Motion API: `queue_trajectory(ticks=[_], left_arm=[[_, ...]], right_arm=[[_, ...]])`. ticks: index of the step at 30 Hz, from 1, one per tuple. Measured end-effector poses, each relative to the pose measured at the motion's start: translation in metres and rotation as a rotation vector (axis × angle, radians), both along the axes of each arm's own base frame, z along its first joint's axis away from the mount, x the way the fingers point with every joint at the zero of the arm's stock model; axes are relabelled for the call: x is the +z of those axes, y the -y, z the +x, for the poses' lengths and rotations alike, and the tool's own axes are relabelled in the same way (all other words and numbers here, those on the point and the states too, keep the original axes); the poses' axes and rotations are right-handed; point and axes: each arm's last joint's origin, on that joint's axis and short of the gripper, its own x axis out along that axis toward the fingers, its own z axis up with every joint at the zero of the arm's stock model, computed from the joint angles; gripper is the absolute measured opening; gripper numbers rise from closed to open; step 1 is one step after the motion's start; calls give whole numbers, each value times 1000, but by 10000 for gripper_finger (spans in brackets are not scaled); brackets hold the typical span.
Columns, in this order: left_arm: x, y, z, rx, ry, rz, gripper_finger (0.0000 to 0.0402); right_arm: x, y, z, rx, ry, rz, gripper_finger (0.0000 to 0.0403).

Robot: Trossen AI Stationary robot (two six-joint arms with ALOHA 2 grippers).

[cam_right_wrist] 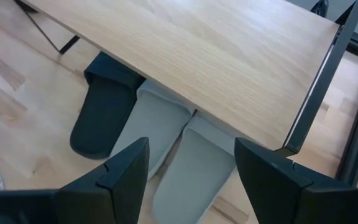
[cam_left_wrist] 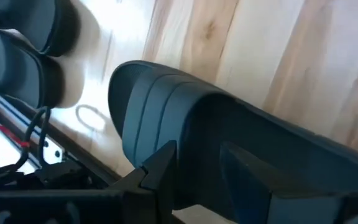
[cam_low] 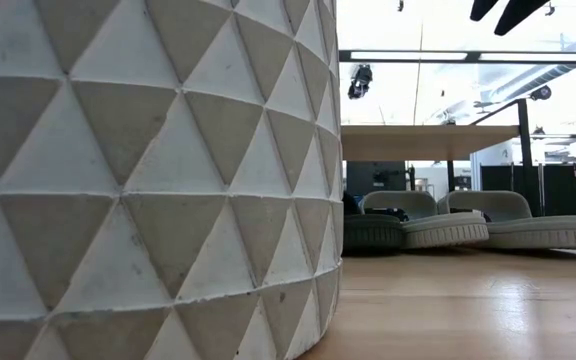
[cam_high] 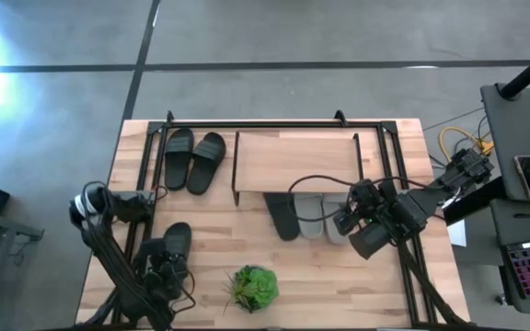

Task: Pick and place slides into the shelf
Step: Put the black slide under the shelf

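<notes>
A black slide (cam_left_wrist: 166,112) sits below the fingers of my left gripper (cam_left_wrist: 197,165) at the table's near left (cam_high: 168,267). Two more black slides (cam_high: 192,160) lie sole-down side by side at the far left. Under the shelf (cam_high: 297,158), one black slide (cam_high: 283,217) and two pale grey slides (cam_high: 325,219) lie on the tabletop, their near ends sticking out from under the plank. My right gripper (cam_right_wrist: 191,180) hangs open above the grey pair (cam_right_wrist: 166,137), touching nothing. My left gripper hovers part open over the black slide, holding nothing yet. The fingers slant down from the table's near side toward the slide.
A green plant (cam_high: 254,287) in a white pot with a triangle pattern (cam_low: 148,180) stands at the near edge and fills the left of the low view. Black frame rails (cam_high: 145,175) run along the table's sides. Bare wood lies between plant and shelf.
</notes>
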Motion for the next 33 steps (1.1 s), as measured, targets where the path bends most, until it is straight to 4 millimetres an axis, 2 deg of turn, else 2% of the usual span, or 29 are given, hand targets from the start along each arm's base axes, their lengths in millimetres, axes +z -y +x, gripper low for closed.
queue_trajectory(ticks=[8,14,17,24,33], left_arm=[[0,-5,-3,116,0,82,162],[-4,-4,-3,117,2,57,191],[-9,-9,-5,117,-13,87,186],[-35,-21,-12,117,-45,152,154],[-38,-27,-13,102,-43,194,103]], right_arm=[[0,1,1,-1,-3,-2,228],[0,1,1,0,-4,-3,228],[0,1,1,-1,-4,-3,228],[0,2,1,-6,-4,-1,228],[0,2,1,-25,7,16,228]])
